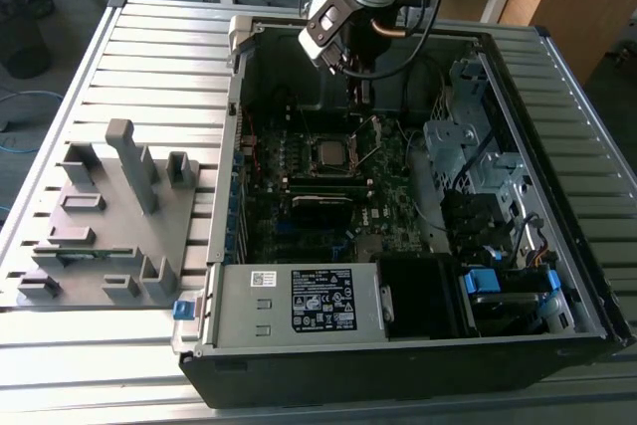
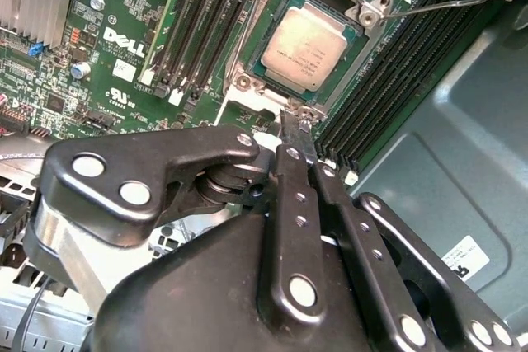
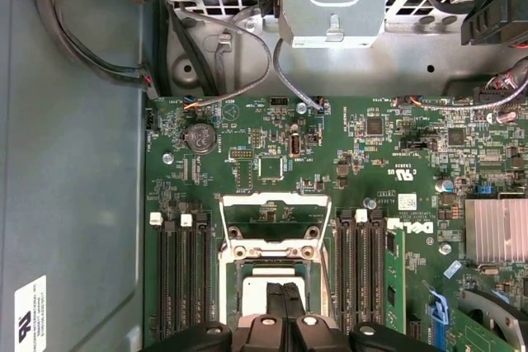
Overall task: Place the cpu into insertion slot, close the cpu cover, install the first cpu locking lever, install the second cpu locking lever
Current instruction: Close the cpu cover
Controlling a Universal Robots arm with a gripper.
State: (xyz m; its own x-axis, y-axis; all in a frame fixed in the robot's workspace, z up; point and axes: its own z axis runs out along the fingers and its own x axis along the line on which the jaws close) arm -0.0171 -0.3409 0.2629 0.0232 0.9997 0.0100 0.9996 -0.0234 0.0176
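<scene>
The cpu [image 2: 307, 47] sits in the insertion slot [image 2: 353, 45]; fingers [image 2: 289, 133] closed, empty; case [image 1: 398, 377] rests on slatted table [image 1: 149, 37].

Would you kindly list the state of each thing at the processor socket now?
cpu: seated in the insertion slot.
cpu cover: open, swung back.
locking lever: unlatched, swung up.
gripper: shut, holding nothing, above the cpu.
computer case: side panel off.
</scene>
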